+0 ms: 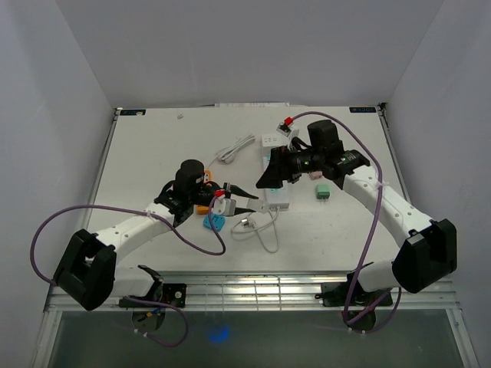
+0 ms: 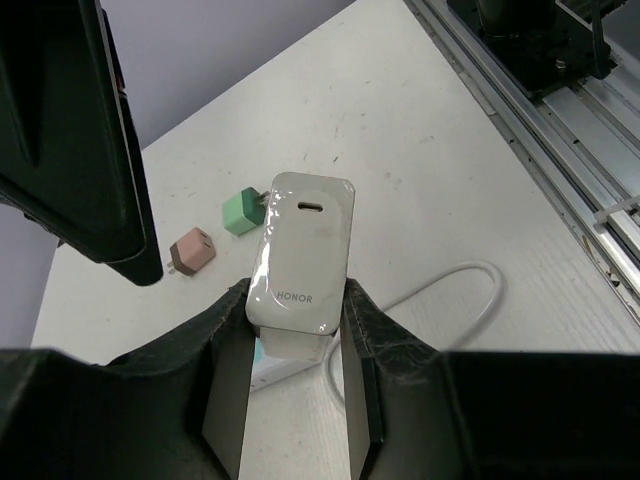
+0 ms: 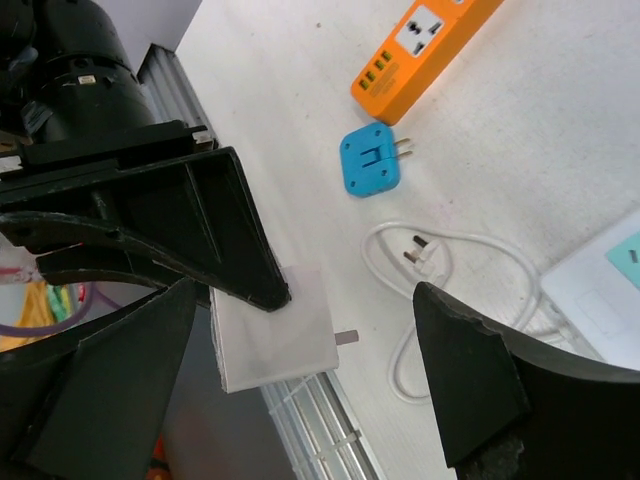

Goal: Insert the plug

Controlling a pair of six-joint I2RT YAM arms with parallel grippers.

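The plug is a white HONOR charger (image 2: 300, 250), and my left gripper (image 2: 297, 292) is shut on its sides, holding it above the table. One metal prong (image 3: 345, 338) sticks out of the charger (image 3: 275, 335) in the right wrist view. My right gripper (image 3: 305, 295) is open, and its two fingers stand wide apart on either side of the charger without gripping it. From above, the left gripper (image 1: 239, 201) and the right gripper (image 1: 266, 179) meet just left of the white power strip (image 1: 277, 198).
An orange power strip (image 3: 420, 40), a blue plug (image 3: 372, 160) and a white cable with its plug (image 3: 420, 255) lie under the grippers. A green plug (image 2: 240, 210) and a pink plug (image 2: 192, 250) sit farther off. White adapters (image 1: 270, 140) rest at the back.
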